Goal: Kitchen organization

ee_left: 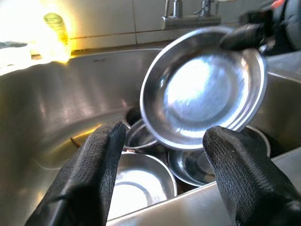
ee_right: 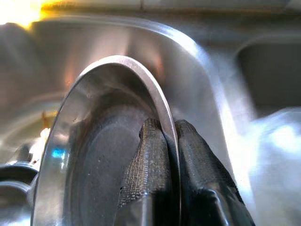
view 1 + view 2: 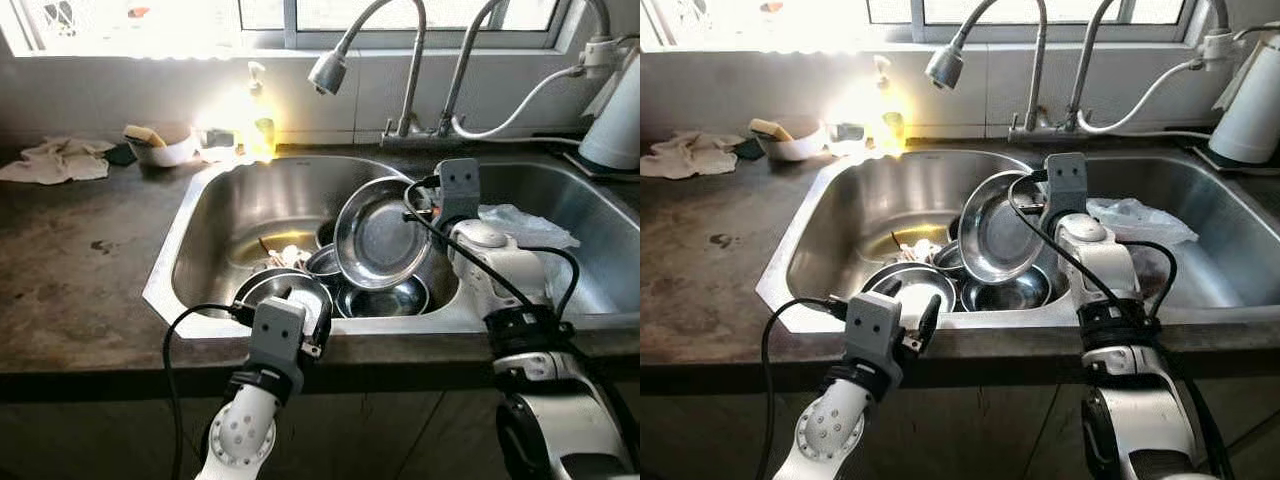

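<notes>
Left pincer (image 3: 300,322) hovers spread wide, holding nothing, at the sink's (image 3: 200,215) near rim.
Right pincer (image 3: 425,200) pinches the steel plate's (image 3: 378,236) rim, plate lifted on edge above stacked bowls (image 3: 385,297), hollow facing the robot.

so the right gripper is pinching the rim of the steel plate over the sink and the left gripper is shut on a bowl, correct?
Not quite. The left gripper is open and holds nothing: the left wrist view shows its fingers spread apart near the sink's front edge, with the bowls lying beyond them. The rest stands: the right gripper pinches the rim of the steel plate over the sink.
</notes>
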Available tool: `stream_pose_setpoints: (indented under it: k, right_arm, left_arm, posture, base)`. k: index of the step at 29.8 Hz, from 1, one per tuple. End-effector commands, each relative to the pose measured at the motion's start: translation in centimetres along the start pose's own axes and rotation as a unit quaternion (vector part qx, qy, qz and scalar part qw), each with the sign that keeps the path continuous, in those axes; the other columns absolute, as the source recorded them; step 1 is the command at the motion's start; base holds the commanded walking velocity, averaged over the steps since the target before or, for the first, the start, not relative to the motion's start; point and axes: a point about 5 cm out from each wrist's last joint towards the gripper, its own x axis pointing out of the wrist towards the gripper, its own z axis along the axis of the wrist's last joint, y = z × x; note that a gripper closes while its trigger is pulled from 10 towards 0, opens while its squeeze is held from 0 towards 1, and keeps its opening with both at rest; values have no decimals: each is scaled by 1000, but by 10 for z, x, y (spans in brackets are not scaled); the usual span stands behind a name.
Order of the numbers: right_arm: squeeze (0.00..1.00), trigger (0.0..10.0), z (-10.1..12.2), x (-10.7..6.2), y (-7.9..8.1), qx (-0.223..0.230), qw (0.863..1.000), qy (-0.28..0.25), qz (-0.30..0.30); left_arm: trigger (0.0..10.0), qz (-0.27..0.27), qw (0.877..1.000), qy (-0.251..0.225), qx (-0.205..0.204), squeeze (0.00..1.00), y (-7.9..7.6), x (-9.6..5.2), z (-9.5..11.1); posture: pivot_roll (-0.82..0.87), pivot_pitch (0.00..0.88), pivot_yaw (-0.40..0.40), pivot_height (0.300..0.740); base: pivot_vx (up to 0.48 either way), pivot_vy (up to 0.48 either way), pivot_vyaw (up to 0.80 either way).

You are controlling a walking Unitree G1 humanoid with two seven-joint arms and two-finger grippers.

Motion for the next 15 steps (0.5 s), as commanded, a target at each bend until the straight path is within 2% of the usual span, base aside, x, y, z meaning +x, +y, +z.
stream_pose_setpoints:
  k: [1, 8, 9, 10, 15]
  right_arm:
    - [0, 10000, 0, 5, 6, 14, 1000, 11, 21]
    - [0, 10000, -19, 12, 12, 27, 997, 68, 37]
    - [722, 10000, -21, 12, 11, 30, 997, 70, 33]
    - [1000, 10000, -21, 13, 10, 32, 996, 70, 33]
    - [1000, 10000, -18, 14, 9, 37, 997, 58, 35]
  left_arm:
    - [10000, 5, 1000, 14, 6, 0, 1, -5, -3]
    - [10000, 5, 1000, 18, 5, 0, 0, -8, -2]
    - [10000, 4, 1000, 18, 4, 0, 0, -8, -2]
    - [10000, 3, 1000, 19, 4, 0, 0, -8, -2]
    - [10000, 3, 1000, 20, 6, 0, 0, -8, -2]
  posture:
    - [148, 91, -67, 740]
    - [158, 97, -71, 740]
    - [161, 94, -70, 740]
    - [162, 98, -66, 740]
    - [161, 96, -70, 740]
  base:
    - [0, 0, 0]
    - [0, 0, 0]
    - [0, 0, 0]
    - [0, 0, 0]
    - [0, 0, 0]
